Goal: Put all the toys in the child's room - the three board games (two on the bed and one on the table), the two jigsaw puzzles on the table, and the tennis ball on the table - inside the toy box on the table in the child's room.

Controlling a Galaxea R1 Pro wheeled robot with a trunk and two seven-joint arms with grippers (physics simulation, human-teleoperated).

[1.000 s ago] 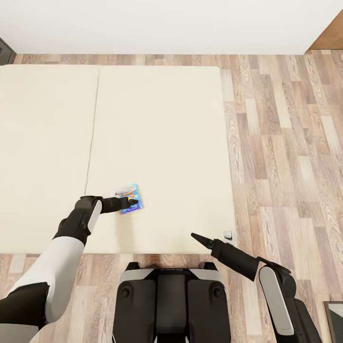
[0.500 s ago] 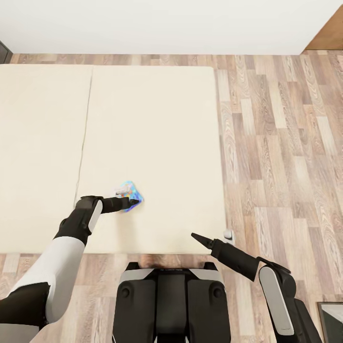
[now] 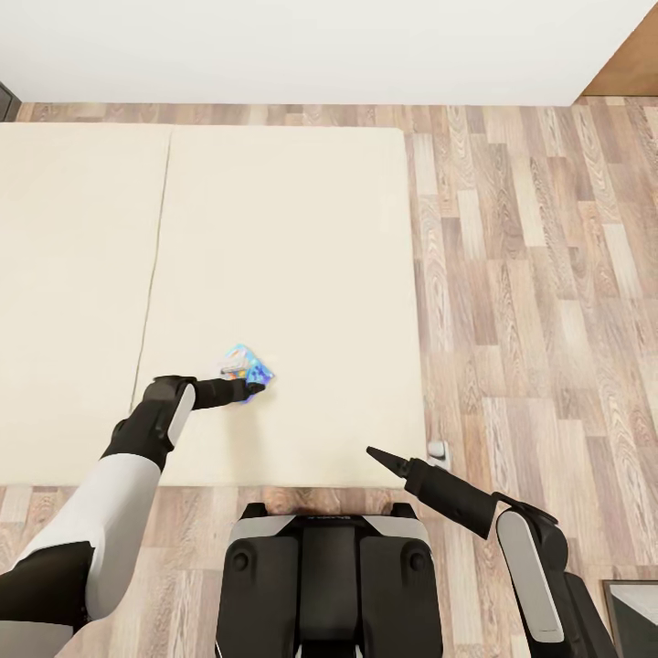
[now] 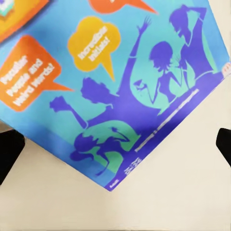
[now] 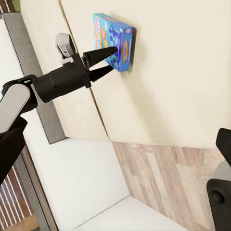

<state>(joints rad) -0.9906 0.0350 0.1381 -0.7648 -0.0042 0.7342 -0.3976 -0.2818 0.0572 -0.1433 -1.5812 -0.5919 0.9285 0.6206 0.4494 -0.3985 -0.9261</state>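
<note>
A: Start big. What's under the arms?

B: The wide beige mattress of the bed (image 3: 292,238), wood-plank floor (image 3: 539,274) to its right. The whole view has slid a little, so the camera moved, not the bed.

A: And the small blue printed board game box (image 3: 245,364)?

B: On the mattress near its front edge. A second ago it lay square; now it sits turned, one corner towards the robot. I'd say it got nudged rather than gripped.

A: The left gripper (image 3: 254,387)?

B: Fingers parted, at the box's near corner, holding nothing. It likely needs realigning.

A: Right gripper (image 3: 375,453)?

B: Idle, fingers parted wide, empty.
</note>
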